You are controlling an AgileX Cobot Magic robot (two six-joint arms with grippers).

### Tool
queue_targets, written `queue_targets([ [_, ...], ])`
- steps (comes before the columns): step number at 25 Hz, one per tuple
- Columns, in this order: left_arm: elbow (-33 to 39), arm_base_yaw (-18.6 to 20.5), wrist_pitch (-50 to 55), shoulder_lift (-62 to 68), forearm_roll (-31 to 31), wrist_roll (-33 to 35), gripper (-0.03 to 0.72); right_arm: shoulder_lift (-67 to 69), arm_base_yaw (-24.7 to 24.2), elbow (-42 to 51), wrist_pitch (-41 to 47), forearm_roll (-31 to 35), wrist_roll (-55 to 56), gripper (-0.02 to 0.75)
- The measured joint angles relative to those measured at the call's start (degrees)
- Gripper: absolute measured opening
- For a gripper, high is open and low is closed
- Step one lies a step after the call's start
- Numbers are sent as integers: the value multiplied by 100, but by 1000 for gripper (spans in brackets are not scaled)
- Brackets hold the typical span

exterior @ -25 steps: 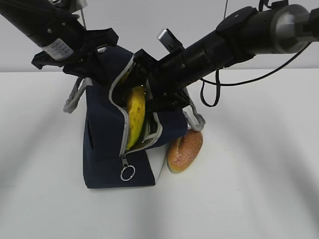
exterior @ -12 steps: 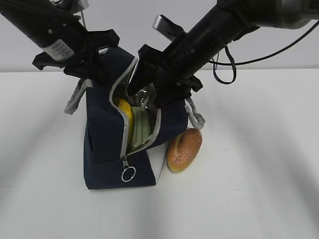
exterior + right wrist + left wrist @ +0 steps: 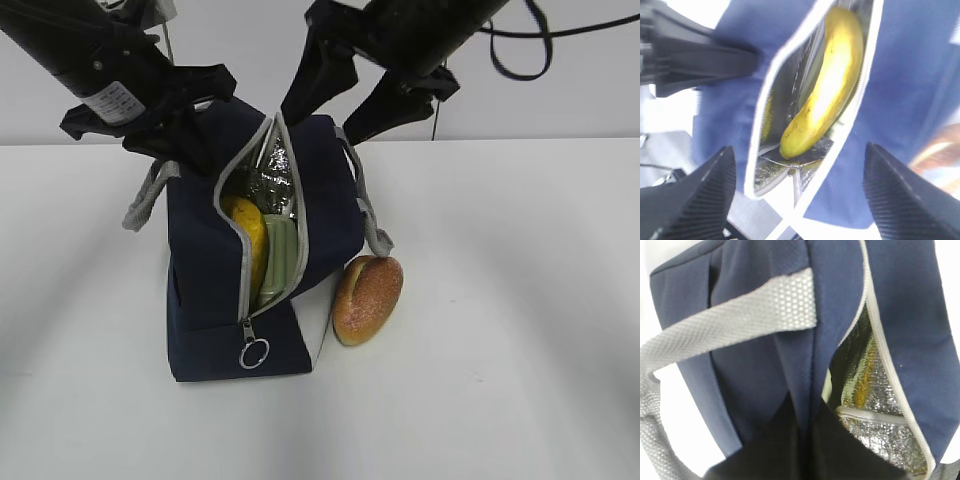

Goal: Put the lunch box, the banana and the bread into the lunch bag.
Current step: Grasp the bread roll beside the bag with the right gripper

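The navy lunch bag stands unzipped on the table. Inside it the yellow banana leans against the sage-green lunch box. The golden bread lies on the table, touching the bag's right side. My left gripper is shut on the bag's top left edge and holds the mouth apart. In the left wrist view that gripper pinches the navy fabric beside the foil lining. My right gripper hangs open and empty above the opening. Its wrist view looks down on the banana.
The bag's grey webbing handles hang off both sides, one drooping over the bread. A metal ring pull dangles at the zipper's low end. White tabletop surrounds the bag.
My right gripper has lifted up out of the bag's mouth, empty. The banana stayed inside and slid lower, and the lunch box now shows beside it. The left grip is unchanged.
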Motion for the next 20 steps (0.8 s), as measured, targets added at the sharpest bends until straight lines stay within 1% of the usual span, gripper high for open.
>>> queue_targets([
  [2, 0, 0, 15, 0, 7, 0, -3, -357, 0, 215, -178, -212, 81, 586],
  [4, 0, 0, 27, 0, 12, 0, -3, -781, 0, 621, -447, -377, 121, 585],
  [6, 0, 0, 40, 0, 12, 0, -3, -1206, 0, 1277, -811, -483, 133, 585],
  [12, 0, 0, 59, 0, 18, 0, -3, -2509, 0, 3602, -2373, -532, 156, 584],
  [14, 0, 0, 59, 0, 18, 0, -3, -2847, 0, 4323, -2831, -468, 193, 584],
  [17, 0, 0, 64, 0, 18, 0, -3, -3082, 0, 5141, -3466, -86, 294, 584],
  [20, 0, 0, 70, 0, 18, 0, -3, -3035, 0, 5598, -3872, 229, 320, 584],
])
